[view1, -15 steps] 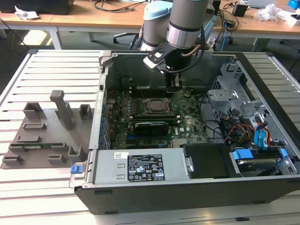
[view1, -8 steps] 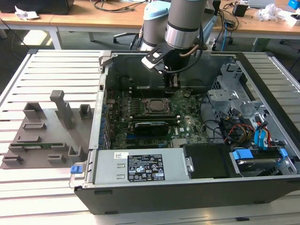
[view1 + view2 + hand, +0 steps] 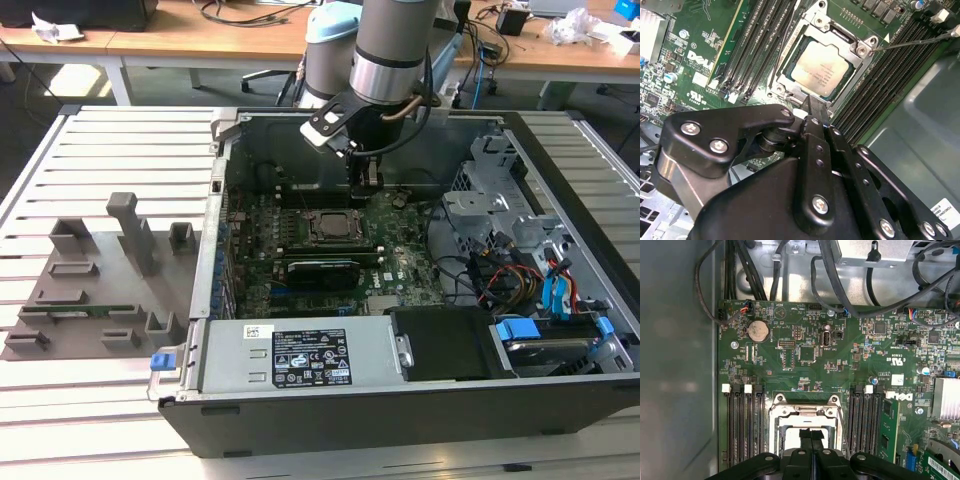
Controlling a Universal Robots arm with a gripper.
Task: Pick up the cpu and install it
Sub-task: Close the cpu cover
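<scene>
With the jaws of your black gripper (image 3: 812,101) together over the silvery-grey square cpu (image 3: 820,75) in its metal-framed socket (image 3: 860,49), check it lies flat.

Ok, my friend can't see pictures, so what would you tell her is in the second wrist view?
The silvery square cpu lies flat in its metal-framed socket on a green motherboard. The black gripper looms in front, fingers closed together. Long dark memory slots run along both sides of the socket.
</scene>
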